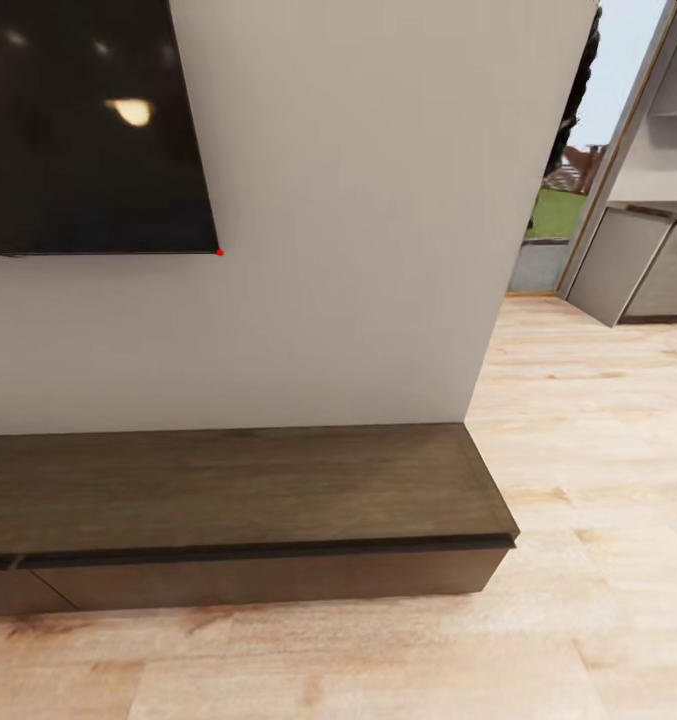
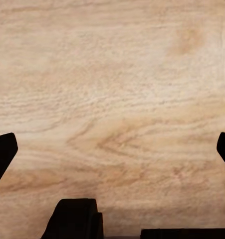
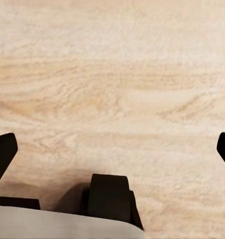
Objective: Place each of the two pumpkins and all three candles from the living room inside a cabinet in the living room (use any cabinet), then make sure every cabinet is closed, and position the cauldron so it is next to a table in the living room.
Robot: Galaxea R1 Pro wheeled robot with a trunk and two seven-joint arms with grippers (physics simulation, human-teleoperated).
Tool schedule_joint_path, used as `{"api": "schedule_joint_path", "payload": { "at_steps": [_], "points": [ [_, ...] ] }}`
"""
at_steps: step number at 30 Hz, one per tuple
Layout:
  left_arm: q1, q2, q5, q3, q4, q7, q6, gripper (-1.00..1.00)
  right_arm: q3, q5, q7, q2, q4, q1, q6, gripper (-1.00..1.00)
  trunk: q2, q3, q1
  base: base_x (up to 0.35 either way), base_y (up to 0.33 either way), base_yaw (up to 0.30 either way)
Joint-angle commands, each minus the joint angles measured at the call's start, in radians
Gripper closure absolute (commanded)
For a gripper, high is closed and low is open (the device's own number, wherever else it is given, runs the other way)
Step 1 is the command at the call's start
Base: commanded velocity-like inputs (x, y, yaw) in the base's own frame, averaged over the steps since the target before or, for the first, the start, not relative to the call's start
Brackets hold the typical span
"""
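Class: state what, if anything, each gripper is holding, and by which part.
Nothing: the left gripper and the right gripper have their jaws apart over bare wooden floor.

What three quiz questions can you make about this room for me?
1. True or false: the drawers of the long dark-brown cabinet look shut.
2. What hangs on the wall above the cabinet? A) a black screen B) a mirror C) a clock
3. Fill in: both wrist cameras look down at the pale wood ____.

Key:
1. True. The fronts sit flush under the top, with no pale inside showing.
2. A. The black screen fills the upper left of the head view.
3. Floor. The fingertips of the left gripper and of the right gripper sit wide apart at the picture edges, with nothing between them.
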Motion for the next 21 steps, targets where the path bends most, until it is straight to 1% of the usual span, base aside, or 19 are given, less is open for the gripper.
{"api": "schedule_joint_path", "payload": {
  "at_steps": [1, 4, 9, 14, 21],
  "points": [
    [0.001, 0.0, 0.0, 0.0, 0.0, -0.014, 0.001, -1.0, 0.0, 0.0, 0.0, -0.001, 0.001, 0.004, 0.0, -1.0, 0.007, 0.003, -0.004, 0.0, 0.0, 0.0],
    [0.002, 0.0, 0.0, 0.0, 0.0, -0.033, 0.002, -1.0, 0.0, -0.001, 0.001, -0.001, 0.002, 0.011, 0.0, -1.0, 0.028, 0.013, -0.015, 0.0, 0.0, 0.0],
    [0.007, 0.0, 0.0, 0.0, 0.0, -0.03, 0.003, -1.0, 0.0, -0.001, 0.001, -0.001, 0.002, 0.012, 0.0, -1.0, 0.063, 0.028, -0.035, 0.0, 0.0, 0.0],
    [0.049, -0.001, -0.001, 0.0, 0.0, -0.029, 0.001, -1.0, 0.0, -0.001, 0.001, -0.001, 0.002, 0.012, 0.0, -1.0, 0.098, 0.044, -0.054, 0.0, 0.0, 0.0],
    [0.08, 0.0, -0.001, 0.0, 0.012, -0.028, 0.001, -1.0, 0.0, -0.001, 0.001, -0.001, 0.002, 0.012, 0.0, -1.0, 0.147, 0.066, -0.081, 0.0, 0.0, 0.0]
  ]
}}
